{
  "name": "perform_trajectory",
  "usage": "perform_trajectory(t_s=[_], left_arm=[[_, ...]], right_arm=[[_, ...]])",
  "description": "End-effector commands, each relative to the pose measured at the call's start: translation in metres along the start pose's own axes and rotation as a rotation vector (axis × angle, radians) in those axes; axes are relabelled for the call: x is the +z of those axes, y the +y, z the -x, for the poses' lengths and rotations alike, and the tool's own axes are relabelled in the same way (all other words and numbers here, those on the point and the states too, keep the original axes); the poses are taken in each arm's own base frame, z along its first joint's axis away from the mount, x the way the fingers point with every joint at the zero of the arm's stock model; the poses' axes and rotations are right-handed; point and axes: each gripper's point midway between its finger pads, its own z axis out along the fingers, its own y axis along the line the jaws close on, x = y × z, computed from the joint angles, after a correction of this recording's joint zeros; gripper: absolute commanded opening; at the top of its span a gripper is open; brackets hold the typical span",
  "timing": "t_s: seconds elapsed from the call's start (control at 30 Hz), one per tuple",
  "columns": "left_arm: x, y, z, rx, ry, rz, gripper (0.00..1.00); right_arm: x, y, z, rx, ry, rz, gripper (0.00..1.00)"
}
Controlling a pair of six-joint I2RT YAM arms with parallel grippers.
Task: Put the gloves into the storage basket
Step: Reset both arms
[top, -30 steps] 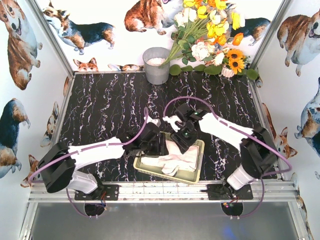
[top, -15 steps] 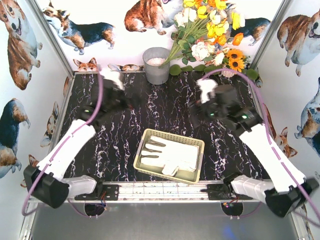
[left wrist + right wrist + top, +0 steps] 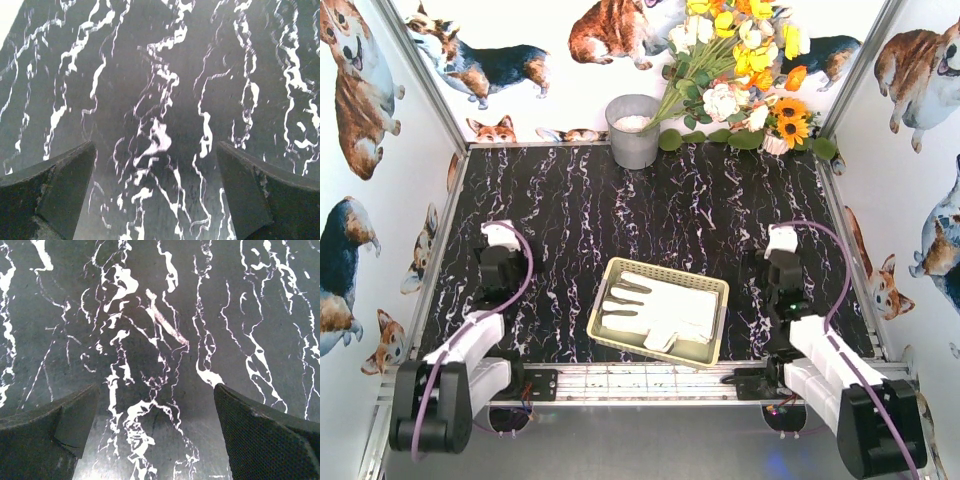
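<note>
Gloves (image 3: 665,310) are in the storage basket (image 3: 597,318), a flat white pile that fills most of it. You can see a few grey-olive fingertips pointing toward the basket's left end. I can't count how many gloves are in the stack, they overlap too much. None of them hangs over the rim as far as I can tell.

The basket itself sits on the black marbled counter (image 3: 570,200) close to the near edge, roughly in the middle between the two arms and turned a bit off square.

Both arms are folded up on their own sides, well apart from the basket. The left claw (image 3: 156,147) is released, jaws wide, and in its wrist view there's only bare counter between the two dark fingers (image 3: 60,185). Same deal on the right: the right claw (image 3: 156,386) is spread wide and gripping nothing, with just white-veined marble showing between its fingers (image 3: 260,435). Neither claw touches a glove or the basket.

At the far edge of the counter stands a grey metal bucket (image 3: 633,132) with something pale inside. A bunch of yellow and white flowers (image 3: 740,60) leans next to it on the right. Corgi-print walls (image 3: 360,90) wrap around the whole setup.
</note>
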Motion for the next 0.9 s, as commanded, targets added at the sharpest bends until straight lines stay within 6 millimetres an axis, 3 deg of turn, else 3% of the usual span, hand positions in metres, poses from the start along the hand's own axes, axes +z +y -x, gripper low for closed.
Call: perform_trajectory(t_s=[0.0,0.1,0.27,0.33,0.43,0.53,0.6,0.87], left_arm=[[0.011,-0.012,0.066,0.065,-0.295,-0.060,1.00],[0.024,-0.015,0.058,0.095,-0.301,-0.076,1.00],[0.051,-0.022,0.045,0.157,-0.283,-0.106,1.00],[0.061,-0.031,0.033,0.193,-0.261,-0.157,1.00],[0.070,-0.018,0.029,0.143,-0.213,-0.095,1.00],[0.073,-0.001,0.032,0.094,-0.212,0.019,1.00],[0.072,0.000,0.034,0.102,-0.226,0.044,1.00],[0.072,-0.002,0.034,0.103,-0.228,0.038,1.00]], right_arm=[[0.003,-0.009,0.077,0.052,-0.355,-0.055,1.00],[0.016,0.000,0.064,0.026,-0.335,-0.018,1.00],[0.039,0.015,0.070,-0.038,-0.354,0.044,1.00],[0.056,0.027,0.061,-0.085,-0.333,0.095,1.00],[0.077,0.015,0.051,-0.024,-0.301,0.060,1.00],[0.084,0.011,0.051,0.015,-0.212,0.079,1.00],[0.083,0.009,0.053,0.015,-0.273,0.073,1.00],[0.087,0.010,0.052,0.027,-0.237,0.088,1.00]])
